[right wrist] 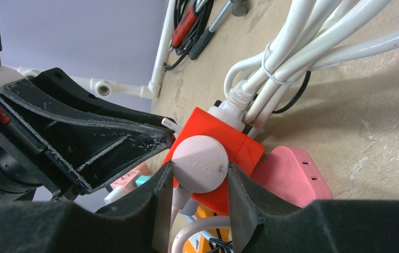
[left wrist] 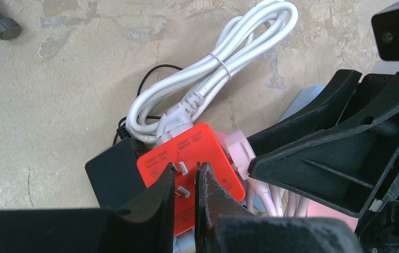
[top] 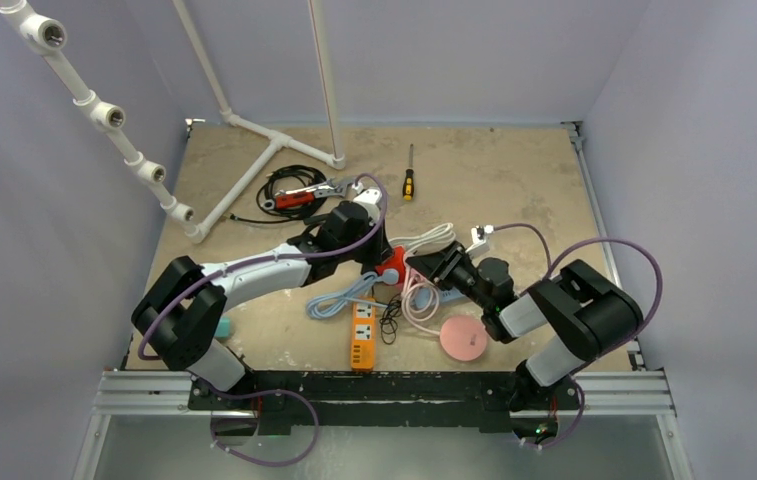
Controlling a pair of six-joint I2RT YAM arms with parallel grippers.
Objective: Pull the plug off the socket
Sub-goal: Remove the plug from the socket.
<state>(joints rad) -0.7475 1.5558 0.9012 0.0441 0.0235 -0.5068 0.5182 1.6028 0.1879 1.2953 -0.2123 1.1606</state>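
A red socket cube (left wrist: 205, 150) lies among cables at the table's centre (top: 391, 263). A pale pink round plug (right wrist: 201, 158) sits in its side face and also shows in the left wrist view (left wrist: 239, 152). My right gripper (right wrist: 200, 168) is shut on this plug, one finger on each side. My left gripper (left wrist: 185, 173) is closed down over the cube's two white prongs (left wrist: 183, 168), holding the cube from the other side. In the top view the left gripper (top: 378, 252) and the right gripper (top: 424, 266) meet at the cube.
A bundled white cable (left wrist: 223, 68) is plugged into the cube's far face. A black adapter (left wrist: 110, 176) lies beside the cube, with a pink power strip (right wrist: 292, 176) on the cube's other side. An orange power strip (top: 362, 338), a pink disc (top: 464, 340), a screwdriver (top: 408, 183) and a white pipe frame (top: 254, 170) are nearby.
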